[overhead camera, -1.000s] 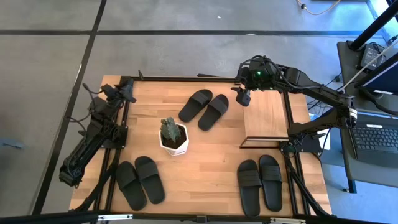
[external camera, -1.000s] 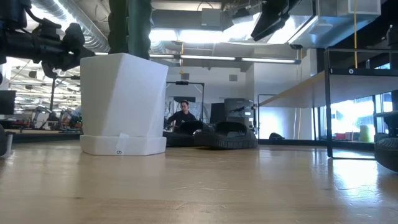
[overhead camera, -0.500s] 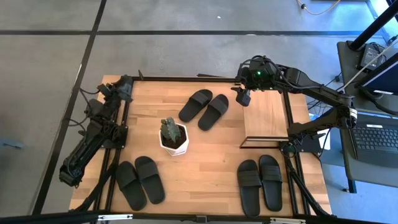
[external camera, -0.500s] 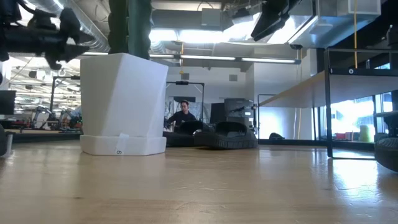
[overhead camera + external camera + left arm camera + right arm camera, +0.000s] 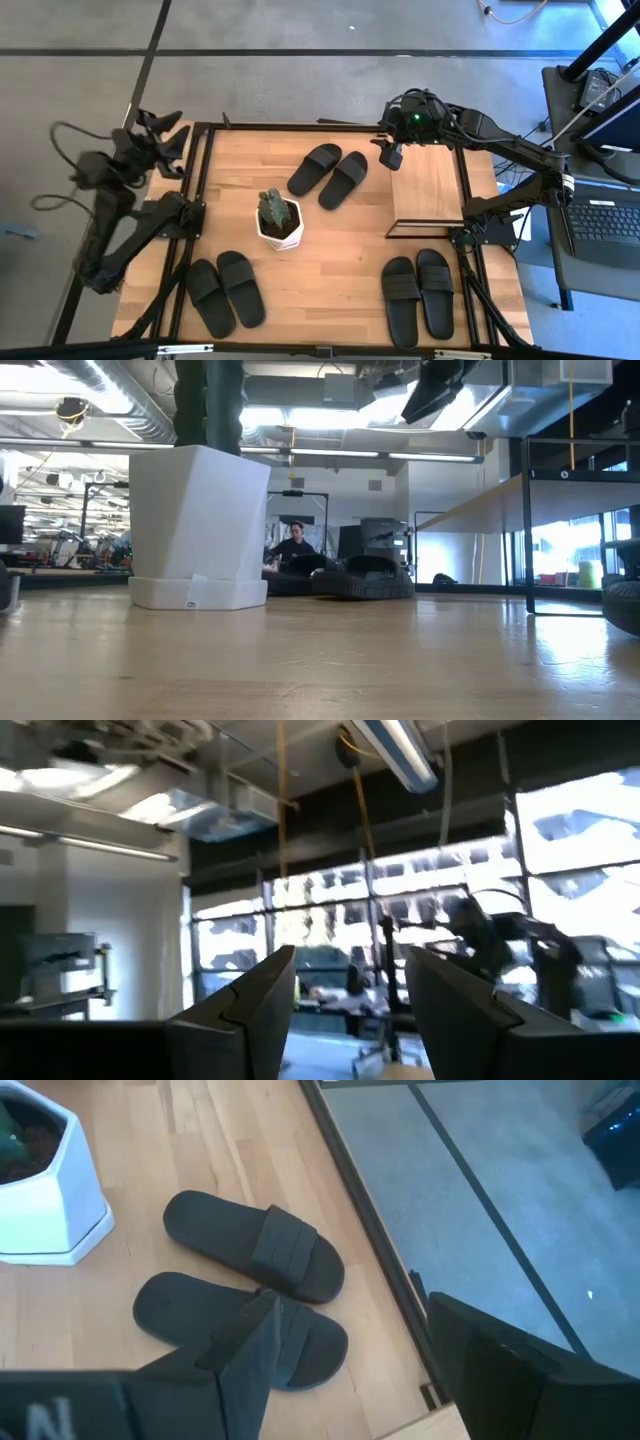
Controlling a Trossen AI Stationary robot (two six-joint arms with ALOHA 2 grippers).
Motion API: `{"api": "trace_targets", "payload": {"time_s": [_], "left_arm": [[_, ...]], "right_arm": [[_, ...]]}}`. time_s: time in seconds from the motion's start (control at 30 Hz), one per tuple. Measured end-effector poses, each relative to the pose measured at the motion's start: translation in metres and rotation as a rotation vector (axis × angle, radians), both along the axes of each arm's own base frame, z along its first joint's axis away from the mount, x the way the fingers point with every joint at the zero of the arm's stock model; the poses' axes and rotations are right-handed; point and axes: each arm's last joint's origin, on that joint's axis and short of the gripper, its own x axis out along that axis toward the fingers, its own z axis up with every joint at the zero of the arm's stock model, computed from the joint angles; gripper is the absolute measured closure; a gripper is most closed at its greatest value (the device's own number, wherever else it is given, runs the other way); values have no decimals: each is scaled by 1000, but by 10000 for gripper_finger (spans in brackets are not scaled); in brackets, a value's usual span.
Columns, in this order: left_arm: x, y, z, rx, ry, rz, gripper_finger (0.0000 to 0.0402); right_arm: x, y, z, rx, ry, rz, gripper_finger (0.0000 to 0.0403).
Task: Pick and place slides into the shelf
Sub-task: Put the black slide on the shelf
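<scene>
Six black slides lay in three pairs on the bench (image 5: 340, 250): one pair (image 5: 329, 176) at the far middle, one (image 5: 225, 292) at the near left, one (image 5: 417, 296) at the near right. The shelf (image 5: 428, 190) stood bare at the right side, none of the slides yet on it.

The right gripper (image 5: 392, 155) hung over the shelf's far left corner, just beside the far pair, its fingers wide and holding nothing. That stance looked like a set-up for reaching those two slides, the ones closest to the shelf. The left gripper (image 5: 160, 130) was raised off the bench's far left corner, fingers apart and empty, still moving clear of the work.

A cactus in a white pot (image 5: 279, 222) sat mid-bench between the far pair and the near left pair, an obstacle either arm would likely have to skirt.

Only the overhead camera took in all three pairs and both arms. The right wrist camera alone gave a close look at the far pair's straps (image 5: 283, 1246), with the pot (image 5: 45, 1185) beside them. The bench-level camera showed the shelf's board edge (image 5: 470, 508) on its thin frame, and a person seated in the room behind. The left wrist camera saw the room and its windows past its fingers (image 5: 268, 990).
</scene>
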Motion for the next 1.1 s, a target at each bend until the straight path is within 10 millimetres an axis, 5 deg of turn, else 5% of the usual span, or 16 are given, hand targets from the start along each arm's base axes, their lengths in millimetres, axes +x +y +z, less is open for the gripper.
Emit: {"api": "trace_targets", "payload": {"time_s": [0.23, 0.47, 0.77, 1.1], "left_arm": [[7, 4, 51, -15, 274, -114, 219], [9, 2, 67, -82, 467, -222, 219], [-3, -22, 81, -83, 498, -252, 219], [30, 40, 64, -285, 574, -232, 219]], "right_arm": [[1, 0, 1, 1, -14, -5, 152], [2, -1, 3, -6, -47, -10, 152], [4, -2, 6, -3, -84, -23, 152], [5, -2, 7, 8, -112, -38, 152]]}}
